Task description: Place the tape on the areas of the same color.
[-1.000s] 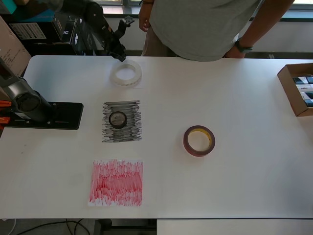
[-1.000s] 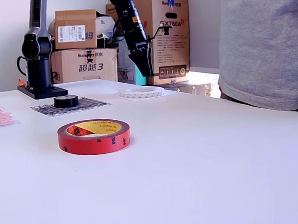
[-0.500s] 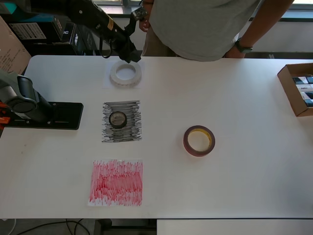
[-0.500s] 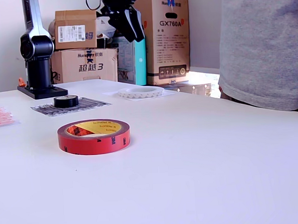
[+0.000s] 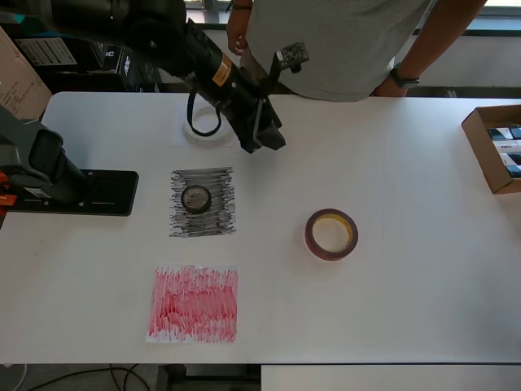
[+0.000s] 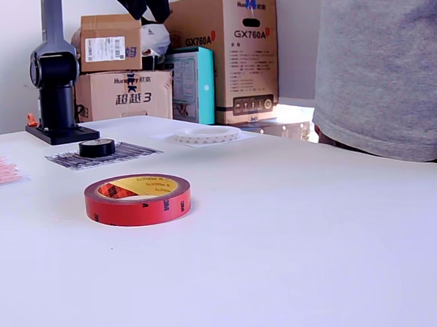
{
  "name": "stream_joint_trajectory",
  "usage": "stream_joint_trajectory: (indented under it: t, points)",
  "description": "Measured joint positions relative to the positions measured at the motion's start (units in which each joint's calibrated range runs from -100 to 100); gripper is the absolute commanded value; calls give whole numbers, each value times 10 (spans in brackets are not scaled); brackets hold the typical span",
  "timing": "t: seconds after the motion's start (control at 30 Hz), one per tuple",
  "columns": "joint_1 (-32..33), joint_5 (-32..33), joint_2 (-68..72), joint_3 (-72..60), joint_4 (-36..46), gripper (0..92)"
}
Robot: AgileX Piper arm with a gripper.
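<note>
Gripper (image 5: 269, 138) now past white ring (image 6: 207, 135), empty, part open.

Overhead view looks straight down on the tabletop (image 5: 407, 204); exterior view sits low at its 3 o'clock edge, facing 9 o'clock, sharing that tabletop (image 6: 296, 240)

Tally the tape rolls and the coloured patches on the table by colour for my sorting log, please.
Black: 2, the black roll and the black patch.
White: 2, the white roll and the white patch.
Red: 2, the red roll and the red patch.
Total: 6.
</note>
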Motion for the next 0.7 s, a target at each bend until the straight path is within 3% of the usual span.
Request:
stream_joint_trajectory:
  t: [0.37, 0.7]
  points:
    - [-80, 34, 169, -188, 54, 453]
    - [-84, 76, 306, -337, 235, 453]
